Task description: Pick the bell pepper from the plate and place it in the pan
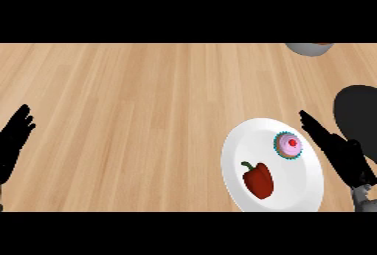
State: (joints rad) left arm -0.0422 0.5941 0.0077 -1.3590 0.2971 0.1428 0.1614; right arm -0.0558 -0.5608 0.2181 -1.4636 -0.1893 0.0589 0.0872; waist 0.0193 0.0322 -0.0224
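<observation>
My right hand (335,147) is out flat at the right side of the view, fingers straight and close together, holding nothing. It sits just beside the right rim of the plate (239,144), and it overlaps the lower edge of the dark pan (358,110) behind it. The pepper (259,180) lies on the plate's lower half, red, stem toward the upper left, well clear of my fingers. A cupcake (288,146) with pink icing shares the plate, above the pepper and nearer my hand. My left hand (15,137) rests open at the far left edge, fingers up, over the wooden worktop (132,99). At the top right edge there is a grey dish (309,48), only partly visible.
</observation>
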